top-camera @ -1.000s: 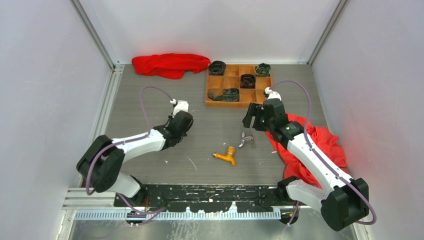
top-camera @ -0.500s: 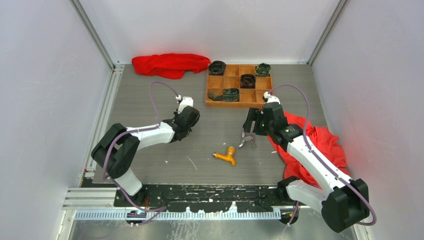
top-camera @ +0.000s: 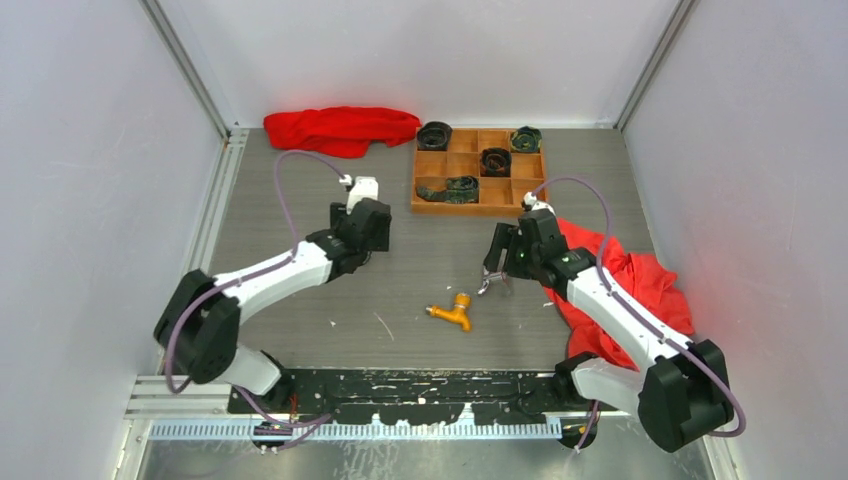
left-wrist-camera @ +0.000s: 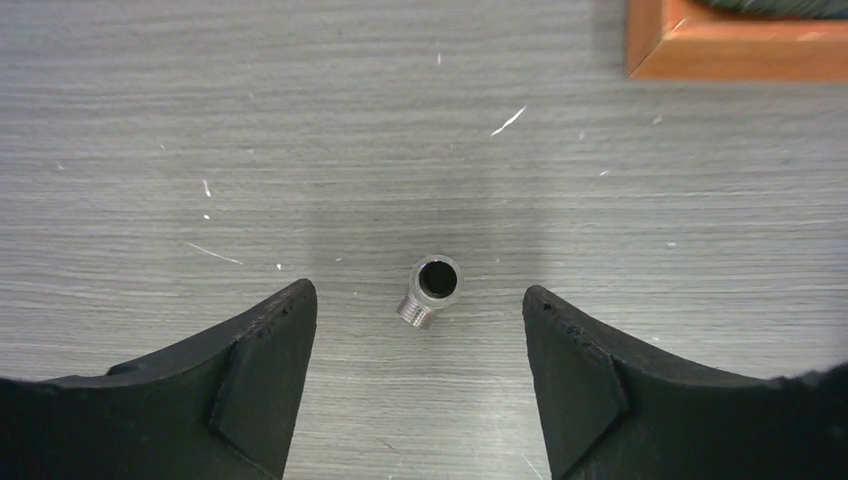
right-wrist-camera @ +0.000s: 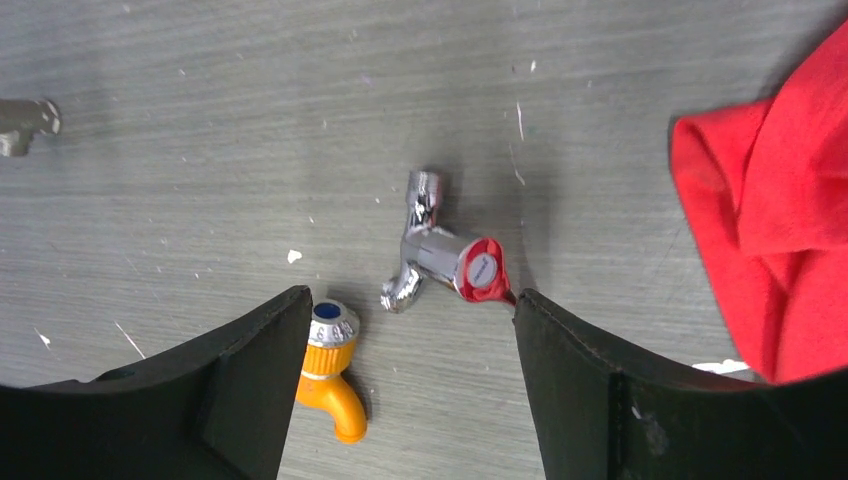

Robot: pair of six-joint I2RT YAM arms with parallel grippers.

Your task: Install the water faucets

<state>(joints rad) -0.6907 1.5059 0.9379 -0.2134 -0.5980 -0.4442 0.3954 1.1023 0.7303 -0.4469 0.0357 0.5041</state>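
Two water faucets lie on the grey table. The silver faucet point(top-camera: 492, 283) point(right-wrist-camera: 432, 250) has a red handle. The orange faucet point(top-camera: 452, 312) point(right-wrist-camera: 330, 370) has a bent spout and lies to its left in the top view. My right gripper point(top-camera: 497, 262) point(right-wrist-camera: 410, 297) hangs open just above the silver faucet, which lies ahead of and between the fingertips; the orange faucet sits by the left finger. My left gripper point(top-camera: 368, 238) point(left-wrist-camera: 418, 290) is open over a small silver threaded elbow fitting point(left-wrist-camera: 432, 290) point(right-wrist-camera: 25, 122), touching nothing.
A wooden compartment tray point(top-camera: 470, 209) point(left-wrist-camera: 735, 45) with dark rolled items stands at the back. One red cloth point(top-camera: 340, 128) lies at the back left. Another red cloth point(top-camera: 630, 280) point(right-wrist-camera: 770, 200) lies under the right arm.
The left gripper has gone from shut to open and pulled back a little. The right gripper has dropped closer to the silver faucet.
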